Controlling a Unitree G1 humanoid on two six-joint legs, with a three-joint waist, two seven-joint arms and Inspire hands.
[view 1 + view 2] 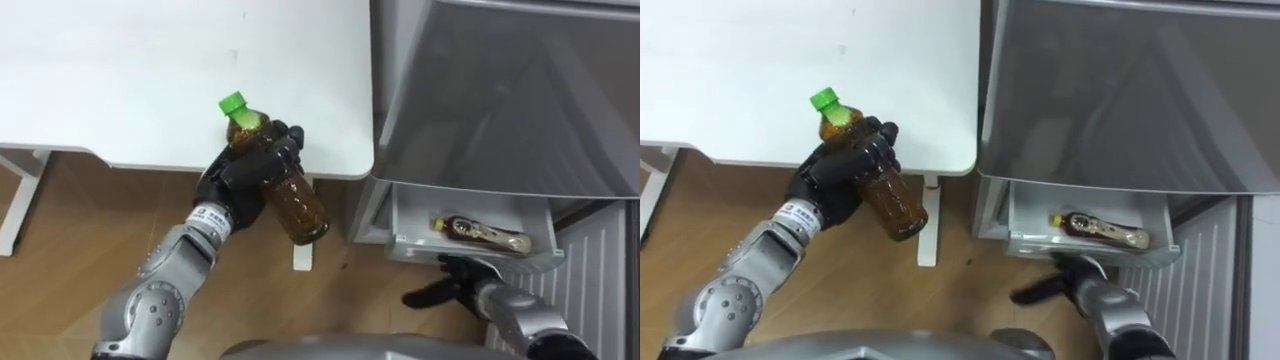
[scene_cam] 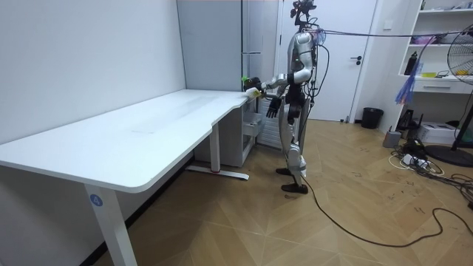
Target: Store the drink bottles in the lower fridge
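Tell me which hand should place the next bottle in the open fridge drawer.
Right. The left hand is curled round the green-capped bottle just off the table edge, to the left of the open drawer. The right hand sits low at the drawer front, open and empty.

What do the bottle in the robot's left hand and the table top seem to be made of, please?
The bottle is probably clear, glossy plastic, since amber liquid shows through its wall; its green cap looks like opaque plastic. The table top has a smooth, matte white surface, likely laminated board, though its core is hidden.
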